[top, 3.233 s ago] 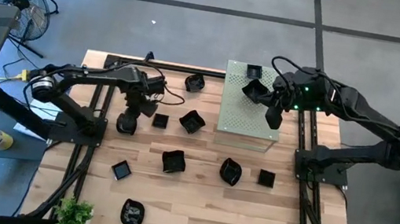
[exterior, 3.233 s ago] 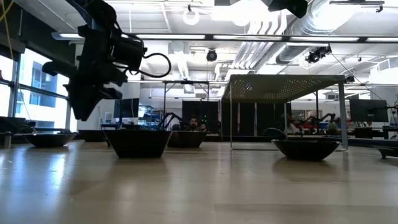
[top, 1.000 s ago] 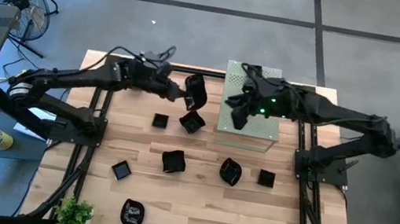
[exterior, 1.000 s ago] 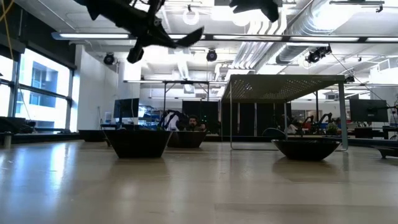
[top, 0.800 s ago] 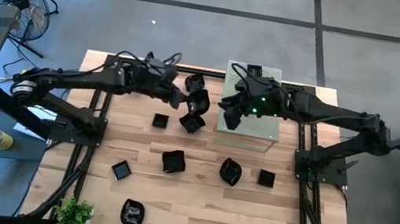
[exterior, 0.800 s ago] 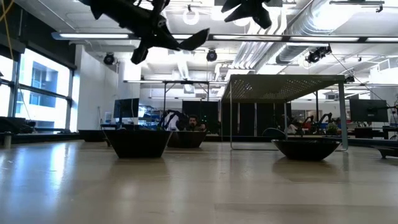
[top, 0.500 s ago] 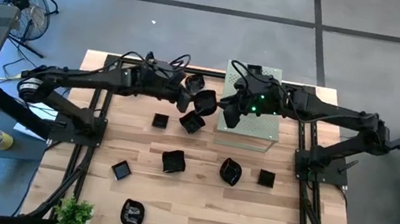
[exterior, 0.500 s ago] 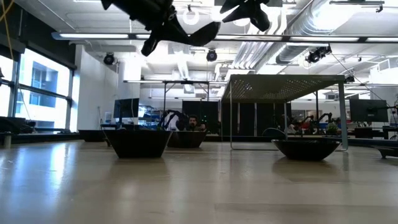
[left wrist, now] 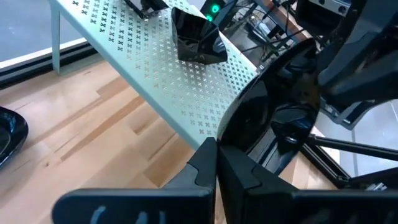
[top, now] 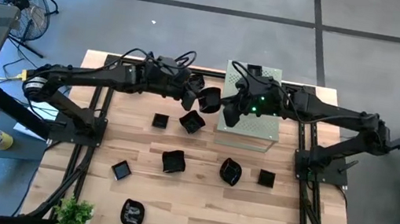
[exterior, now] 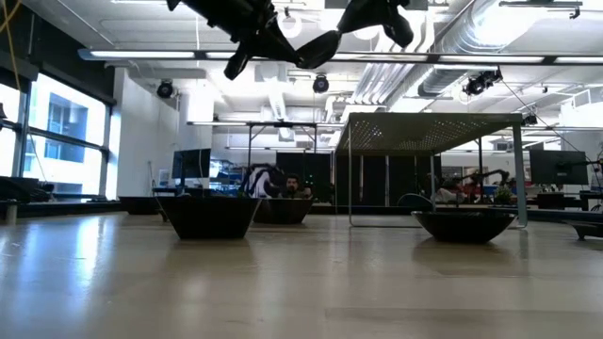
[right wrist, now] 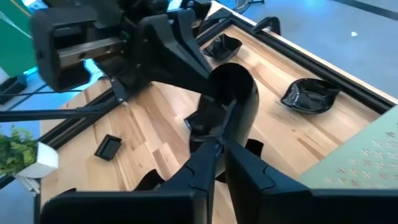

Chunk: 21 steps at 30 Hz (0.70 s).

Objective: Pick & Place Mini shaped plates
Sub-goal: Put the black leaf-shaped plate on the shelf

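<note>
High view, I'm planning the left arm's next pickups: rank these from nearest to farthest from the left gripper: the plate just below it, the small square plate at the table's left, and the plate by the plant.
From the left gripper:
1. Plate just below it, mid-table.
2. Small square plate, lower left.
3. Plate by the plant, at the near edge.

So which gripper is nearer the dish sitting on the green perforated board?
Right. The right gripper hovers over the board's left edge, close to the dish on its far side. The left gripper, shut on a round plate, is off the board, above the table.
</note>
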Motion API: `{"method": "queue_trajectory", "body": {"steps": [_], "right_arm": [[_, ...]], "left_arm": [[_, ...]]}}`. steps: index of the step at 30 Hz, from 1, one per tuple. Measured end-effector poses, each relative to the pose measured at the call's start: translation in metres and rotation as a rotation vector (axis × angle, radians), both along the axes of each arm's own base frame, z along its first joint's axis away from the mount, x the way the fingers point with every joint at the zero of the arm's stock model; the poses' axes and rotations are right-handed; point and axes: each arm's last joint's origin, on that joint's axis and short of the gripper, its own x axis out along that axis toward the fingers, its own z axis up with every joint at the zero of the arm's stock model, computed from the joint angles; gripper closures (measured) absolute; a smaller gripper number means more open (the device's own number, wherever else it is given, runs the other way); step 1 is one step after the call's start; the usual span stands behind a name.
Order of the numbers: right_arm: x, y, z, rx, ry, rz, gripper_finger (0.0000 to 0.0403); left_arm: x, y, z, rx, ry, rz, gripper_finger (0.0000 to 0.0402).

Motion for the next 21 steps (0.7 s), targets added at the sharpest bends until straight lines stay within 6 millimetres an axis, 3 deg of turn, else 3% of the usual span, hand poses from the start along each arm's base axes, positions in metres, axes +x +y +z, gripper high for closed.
{"method": "queue_trajectory", "body": {"steps": [6, 16, 21], "right_arm": [[-0.0004, -0.0011, -0.0002, -0.014, 0.005, -0.032, 0.0385], [-0.0014, -0.0018, -0.0013, -0.004, 0.015, -0.069, 0.0331], [-0.0022, -0.0021, -0.0034, -0.007, 0.038, -0.082, 0.0326]], "left_arm": [[0.0, -0.0001, 0.0, -0.002, -0.001, -0.004, 0.0401], [0.0005, 0.0002, 0.0014, -0.003, -0.014, -0.011, 0.0401], [0.0009, -0.0001, 0.0029, -0.001, -0.024, -0.014, 0.0401]]}}
